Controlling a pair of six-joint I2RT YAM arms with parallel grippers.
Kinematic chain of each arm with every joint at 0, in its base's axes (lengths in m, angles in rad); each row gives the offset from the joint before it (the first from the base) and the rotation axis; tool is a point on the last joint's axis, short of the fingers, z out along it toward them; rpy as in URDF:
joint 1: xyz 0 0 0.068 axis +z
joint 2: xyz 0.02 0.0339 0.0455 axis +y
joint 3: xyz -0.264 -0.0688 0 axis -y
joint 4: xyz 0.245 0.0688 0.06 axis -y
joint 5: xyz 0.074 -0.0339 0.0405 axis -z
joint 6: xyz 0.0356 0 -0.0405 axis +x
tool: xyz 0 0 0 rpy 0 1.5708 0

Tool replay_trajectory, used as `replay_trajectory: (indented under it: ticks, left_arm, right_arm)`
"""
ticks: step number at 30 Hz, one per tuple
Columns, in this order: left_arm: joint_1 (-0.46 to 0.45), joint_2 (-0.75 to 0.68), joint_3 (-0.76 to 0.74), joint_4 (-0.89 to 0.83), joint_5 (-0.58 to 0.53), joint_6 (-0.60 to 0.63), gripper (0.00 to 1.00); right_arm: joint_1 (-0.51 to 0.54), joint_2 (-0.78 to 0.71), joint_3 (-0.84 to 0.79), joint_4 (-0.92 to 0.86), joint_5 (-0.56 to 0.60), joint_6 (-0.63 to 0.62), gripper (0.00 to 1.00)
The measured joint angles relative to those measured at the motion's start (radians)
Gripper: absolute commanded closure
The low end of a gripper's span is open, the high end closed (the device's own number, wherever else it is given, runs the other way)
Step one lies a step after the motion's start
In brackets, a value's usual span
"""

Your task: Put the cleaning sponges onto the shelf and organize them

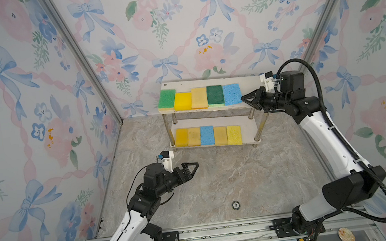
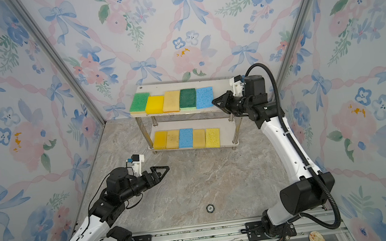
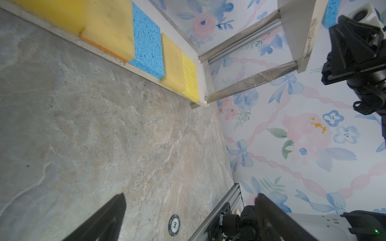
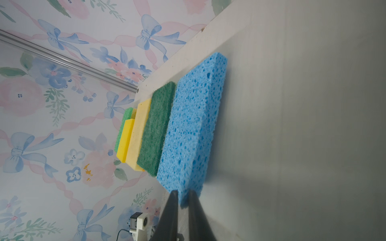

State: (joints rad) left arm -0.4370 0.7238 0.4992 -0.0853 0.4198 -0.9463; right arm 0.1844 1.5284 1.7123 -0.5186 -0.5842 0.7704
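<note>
The shelf point(image 1: 249, 81) stands at the back of the table with two rows of cleaning sponges, several on each board. Its top board carries green point(image 1: 167, 99), yellow point(image 1: 182, 101), tan point(image 1: 199, 97) and dark green point(image 1: 215, 95) sponges, with a blue sponge point(image 1: 232, 93) at the right end. My right gripper point(image 1: 242, 98) reaches in from the right, its jaws nearly together on the near corner of that blue sponge point(image 4: 194, 129), which lies flat on the board. The right gripper point(image 4: 183, 191) shows blue foam between its fingers. My left gripper point(image 1: 195, 166) hovers open and empty over the table, left of the shelf front.
On the lower board lie yellow, tan and blue point(image 1: 207, 135) sponges side by side. A small round chip point(image 1: 235, 205) lies on the marble table near the front rail point(image 1: 225, 232). Patterned walls close in on three sides, and chrome legs point(image 3: 240, 89) hold up the shelf.
</note>
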Motion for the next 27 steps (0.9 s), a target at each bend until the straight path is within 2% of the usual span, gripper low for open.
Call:
replay_trajectory:
  ticks: [11,19,27]
  left_arm:
    - [0.000,0.008,0.000,0.000,0.000,0.000,0.02]
    - [0.000,0.013,0.000,0.000,0.000,0.000,0.02]
    - [0.000,0.010,0.000,0.000,0.000,0.000,0.02]
  right_arm:
    - [-0.001,0.000,-0.011,0.000,0.000,0.000,0.76]
    - [-0.002,0.000,-0.011,0.000,0.000,0.000,0.61]
    - [-0.026,-0.004,-0.021,0.001,-0.008,-0.004,0.52]
